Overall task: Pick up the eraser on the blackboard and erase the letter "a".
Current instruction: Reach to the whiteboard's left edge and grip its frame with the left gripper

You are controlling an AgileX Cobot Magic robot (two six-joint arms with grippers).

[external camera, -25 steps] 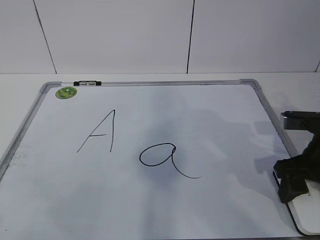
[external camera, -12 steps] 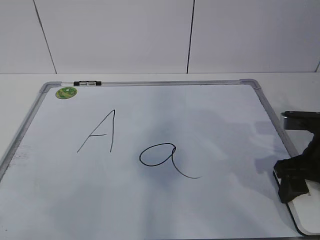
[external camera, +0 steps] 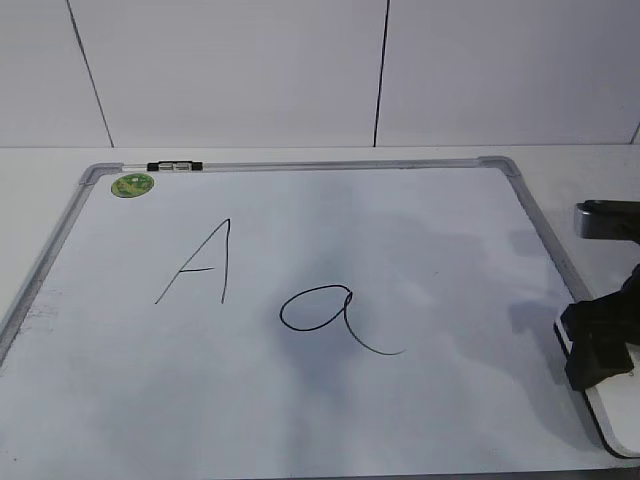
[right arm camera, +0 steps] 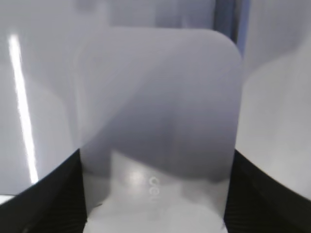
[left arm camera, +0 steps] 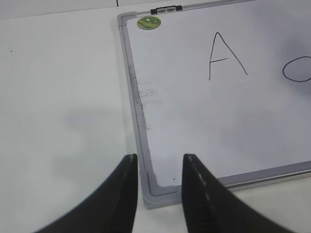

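Note:
The blackboard (external camera: 450, 240) is a white board with a grey frame lying flat on the table. The letter "a" (external camera: 325, 310) is drawn in thin black line near its middle; part of its loop shows in the left wrist view (left arm camera: 297, 70). The eraser (external camera: 612, 415) is a white block with a dark underside at the board's right edge. My right gripper (external camera: 598, 345) is shut on it; in the right wrist view the eraser (right arm camera: 160, 97) fills the space between the jaws (right arm camera: 156, 160). My left gripper (left arm camera: 159, 162) is open and empty over the board's near left corner.
A capital "A" (external camera: 200, 262) is drawn left of the "a". A green sticker (external camera: 132, 185) and a small black-and-white marker (external camera: 174, 166) sit at the board's far left corner. A white wall stands behind the white table (left arm camera: 58, 97).
My right gripper and the eraser have shifted a little to the right, and the eraser's near end sits slightly higher. The drawn letters are unchanged.

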